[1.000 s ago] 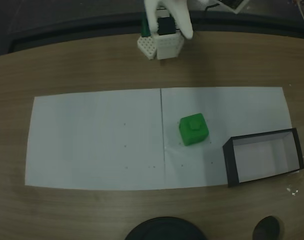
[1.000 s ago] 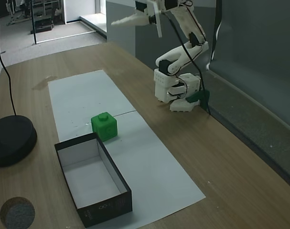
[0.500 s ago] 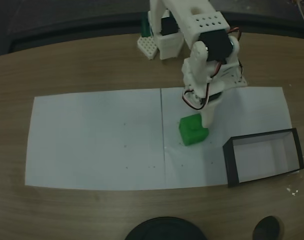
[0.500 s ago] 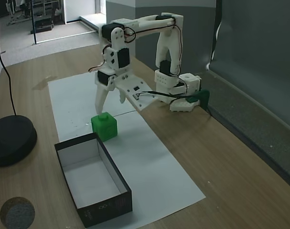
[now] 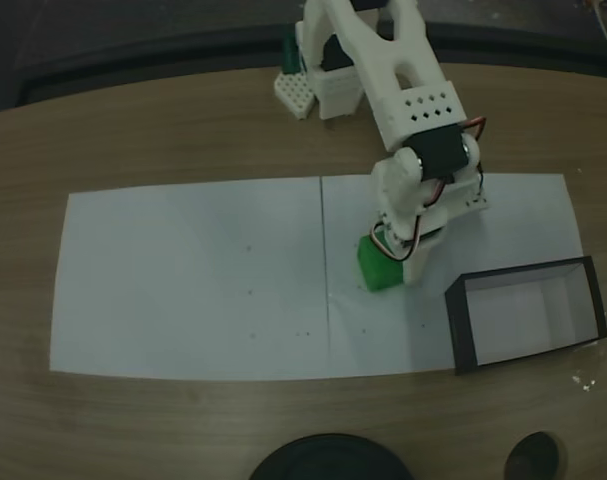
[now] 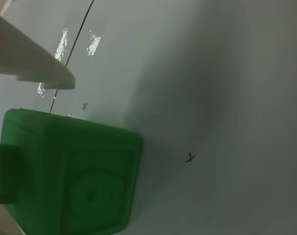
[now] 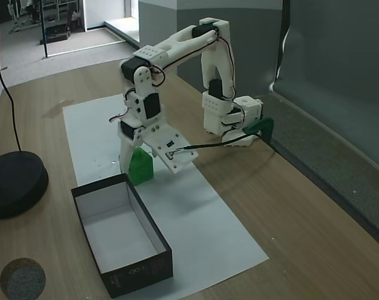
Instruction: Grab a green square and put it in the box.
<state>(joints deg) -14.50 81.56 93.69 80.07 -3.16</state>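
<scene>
In the fixed view from above, white paper sheets (image 5: 193, 280) are seen spread over the wooden tabletop (image 5: 133, 130). Just right of centre, the small bright green plastic cube with a round stud (image 5: 375, 268) is seen on the paper, half covered by the white arm's hand (image 5: 395, 262), which is lowered around it. In the wrist view, the cube (image 6: 70, 176) fills the lower left, with one white finger (image 6: 26, 58) above it, apart from it; the hand is spread wide, nothing gripped. At lower right, the shallow black-walled box with a white floor (image 5: 461, 330) lies near the cube.
</scene>
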